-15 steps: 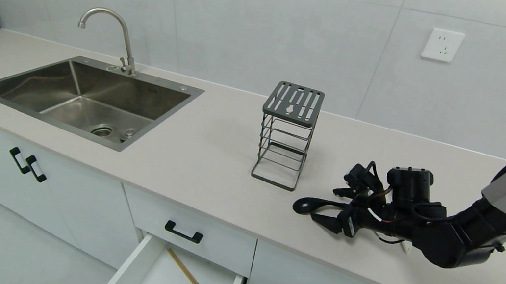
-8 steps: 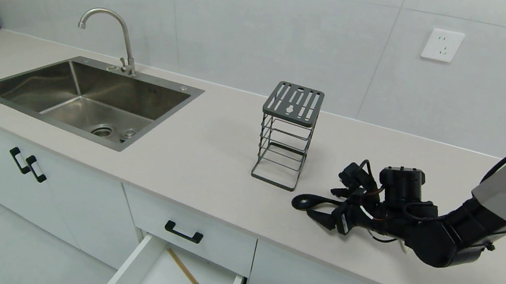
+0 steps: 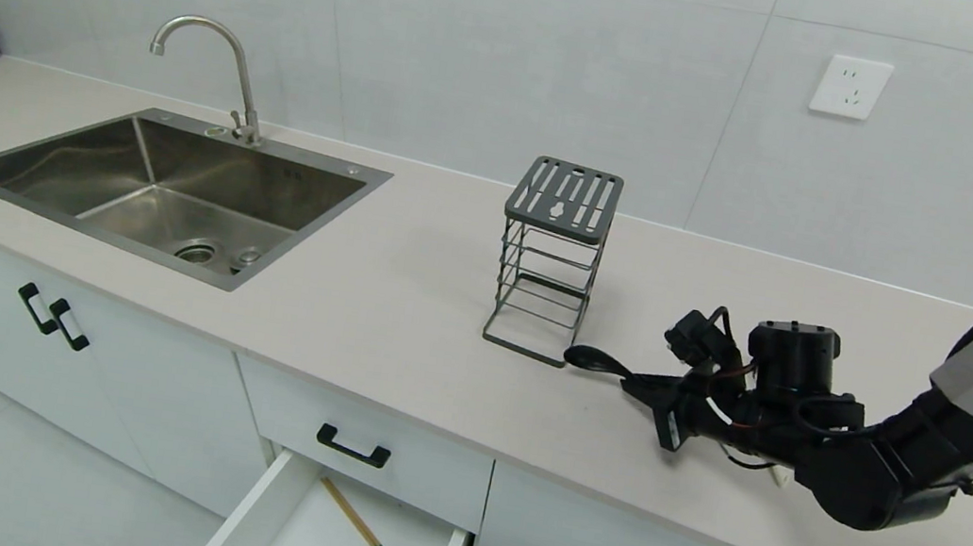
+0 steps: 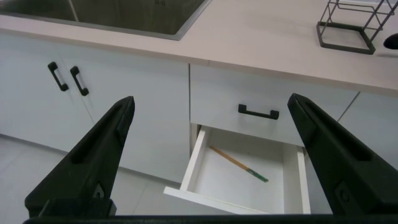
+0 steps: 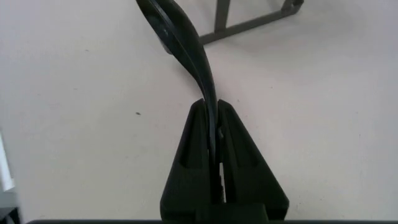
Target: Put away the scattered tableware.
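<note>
Progress: spoon [image 3: 602,364] is pinched by its handle between the closed fingers of the right gripper [image 3: 657,400]. Its bowl is just beside the wire rack [image 3: 551,258] and appears lifted off the counter [image 3: 404,319]. One chopstick [image 3: 366,532] is already laid in the open drawer [image 3: 252,521] (below the counter's front edge). Stowing the spoon is judged not yet done. Left gripper [image 4: 211,102] is held before the cabinets facing the drawer, fingers spread wide and empty. Bare counter is noted between rack and front edge, and the rack is judged the nearest obstacle.
</note>
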`<state>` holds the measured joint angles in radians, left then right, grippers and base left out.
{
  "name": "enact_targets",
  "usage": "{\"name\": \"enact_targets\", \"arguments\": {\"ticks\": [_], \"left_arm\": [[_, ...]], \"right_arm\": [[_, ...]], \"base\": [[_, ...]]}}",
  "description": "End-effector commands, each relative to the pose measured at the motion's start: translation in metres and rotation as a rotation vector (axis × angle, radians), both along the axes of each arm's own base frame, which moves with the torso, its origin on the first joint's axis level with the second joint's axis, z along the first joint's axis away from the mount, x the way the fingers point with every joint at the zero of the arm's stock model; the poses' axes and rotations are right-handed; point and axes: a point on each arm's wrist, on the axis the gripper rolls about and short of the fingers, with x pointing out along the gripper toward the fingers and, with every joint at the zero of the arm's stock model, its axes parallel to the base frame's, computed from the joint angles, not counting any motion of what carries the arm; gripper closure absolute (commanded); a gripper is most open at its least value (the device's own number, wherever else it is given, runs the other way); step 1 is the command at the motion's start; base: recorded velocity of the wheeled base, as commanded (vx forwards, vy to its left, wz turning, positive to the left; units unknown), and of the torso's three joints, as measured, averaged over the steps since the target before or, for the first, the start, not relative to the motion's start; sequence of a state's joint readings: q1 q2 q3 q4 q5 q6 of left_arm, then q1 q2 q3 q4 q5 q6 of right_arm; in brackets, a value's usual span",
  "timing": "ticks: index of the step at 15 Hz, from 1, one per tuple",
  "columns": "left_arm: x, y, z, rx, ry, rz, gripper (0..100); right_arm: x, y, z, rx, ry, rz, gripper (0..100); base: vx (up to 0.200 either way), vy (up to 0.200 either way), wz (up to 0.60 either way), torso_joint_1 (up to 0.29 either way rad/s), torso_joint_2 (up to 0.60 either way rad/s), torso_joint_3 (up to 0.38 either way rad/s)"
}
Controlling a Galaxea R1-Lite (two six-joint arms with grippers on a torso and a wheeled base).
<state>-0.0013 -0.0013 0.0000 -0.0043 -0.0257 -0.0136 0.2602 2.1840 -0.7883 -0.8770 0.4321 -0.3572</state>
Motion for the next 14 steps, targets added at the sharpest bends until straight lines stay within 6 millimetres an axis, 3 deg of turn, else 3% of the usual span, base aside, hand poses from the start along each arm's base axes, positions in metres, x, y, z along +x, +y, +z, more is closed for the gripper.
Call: {"name": "enact_targets", "arguments": {"ticks": [1, 8, 10, 14], "left_arm": [[0.000, 0.000, 0.000, 0.000, 0.001, -0.001, 0], [0.000, 0.000, 0.000, 0.000, 0.001, -0.001, 0], [0.000, 0.000, 0.000, 0.000, 0.001, -0.001, 0], [0.000, 0.000, 0.000, 0.000, 0.001, 0.001, 0]], "right_arm": [[-0.008, 0.002, 0.014, 0.028, -0.040, 0.007, 100], [-0.068, 0.047, 0.078, 0.099, -0.165, 0.180, 100], [-0.098, 0.063, 0.090, 0.143, -0.143, 0.195, 100], [-0.134, 0.078, 0.103, 0.195, -0.116, 0.166, 100]], "base": [[0.000, 0.000, 0.00, 0.000, 0.00, 0.000], [0.000, 0.000, 0.00, 0.000, 0.00, 0.000], [0.000, 0.000, 0.00, 0.000, 0.00, 0.000], [0.000, 0.000, 0.00, 0.000, 0.00, 0.000]]}}
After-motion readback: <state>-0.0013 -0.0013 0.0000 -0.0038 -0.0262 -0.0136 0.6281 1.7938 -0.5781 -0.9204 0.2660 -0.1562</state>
